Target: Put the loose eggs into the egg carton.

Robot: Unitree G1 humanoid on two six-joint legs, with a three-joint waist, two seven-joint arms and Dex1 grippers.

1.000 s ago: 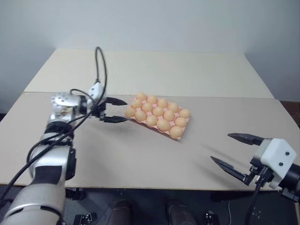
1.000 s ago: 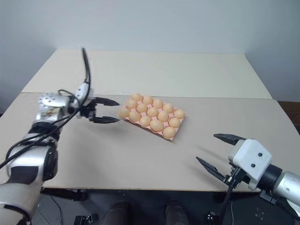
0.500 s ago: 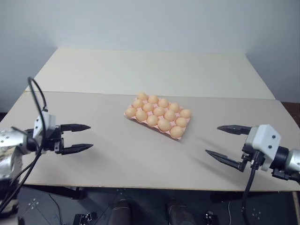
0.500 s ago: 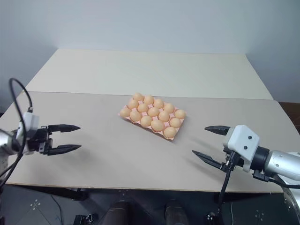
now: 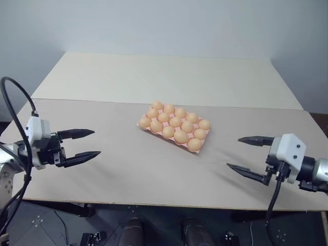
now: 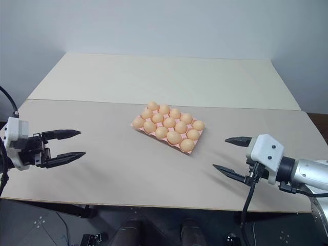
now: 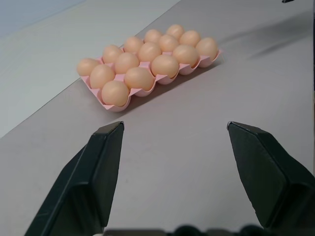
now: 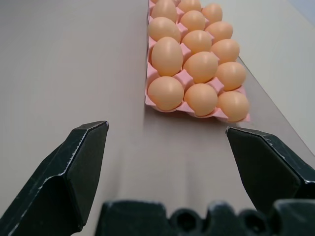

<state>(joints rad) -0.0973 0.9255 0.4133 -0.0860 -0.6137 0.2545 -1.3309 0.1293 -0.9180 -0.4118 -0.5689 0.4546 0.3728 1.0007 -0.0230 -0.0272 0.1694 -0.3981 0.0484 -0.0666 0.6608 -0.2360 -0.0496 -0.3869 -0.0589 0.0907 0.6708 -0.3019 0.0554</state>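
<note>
Both hands sit on the near side of the egg carton (image 5: 174, 129), one off each end, and you're holding nothing. The left hand (image 5: 83, 145) has its two black fingers spread wide with bare surface (image 5: 128, 169) between them; it's well clear of the carton, touching nothing. The right hand (image 5: 249, 155) matches it on the other side: fingers wide apart, empty, well apart from the carton.

Now the carton itself, out in the middle of the surface beyond both hands. Every cup I can make out carries an egg (image 7: 139, 77), and I see no loose eggs lying on the surface around it. So my read is that the filling is done, or close enough that you're checking.

To do this step well, keep both hands low and back from the carton and don't sweep either arm across it; the tray looks light and a nudge on its scalloped edge could slide it or tip an egg out. Glance past the carton to the far board (image 5: 169, 77) before calling it finished.
</note>
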